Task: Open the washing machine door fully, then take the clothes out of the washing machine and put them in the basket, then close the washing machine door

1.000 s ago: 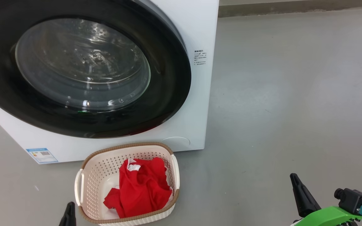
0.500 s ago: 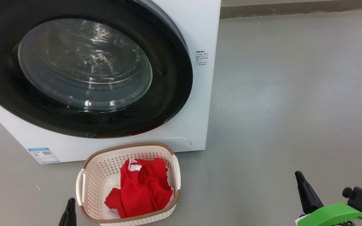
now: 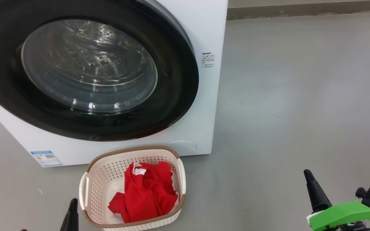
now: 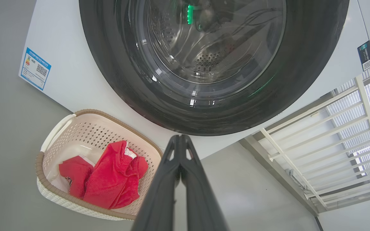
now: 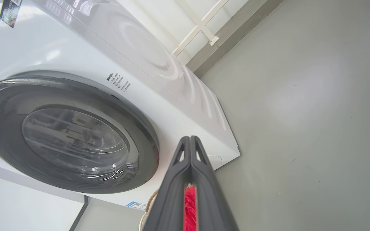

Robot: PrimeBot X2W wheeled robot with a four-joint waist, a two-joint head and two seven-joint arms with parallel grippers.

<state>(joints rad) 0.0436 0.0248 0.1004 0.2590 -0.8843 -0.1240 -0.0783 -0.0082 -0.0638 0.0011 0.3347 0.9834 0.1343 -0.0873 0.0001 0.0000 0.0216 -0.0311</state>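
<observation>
Clothes (image 3: 148, 191) lie bunched in the basket (image 3: 130, 149), which stands on the floor (image 3: 284, 112) just in front of the washing machine (image 3: 204, 25), below the lower right of its door (image 3: 177, 80). That spot makes sense: it allows a short carry from the drum, and the basket is probably low enough for the door to pass above it. The door sits flat against the white front, with no gap visible along its edge in the right wrist view. I judge it closed and the whole job as good as finished.

The left fingers (image 4: 162, 192) are pressed together with nothing between them, low beside the basket's left end. The right fingers (image 5: 172, 199) are likewise pinched together and empty, off to the right over bare floor, well apart from the machine. Both look parked clear of everything, as arms would be with nothing left to do.

The clothes are bright red soft fabric, crumpled into loose folds, with a white neck label near the top and some white cloth underneath. They fill about half the basket, heaped toward its right side, and none hangs over the brown rim.
</observation>
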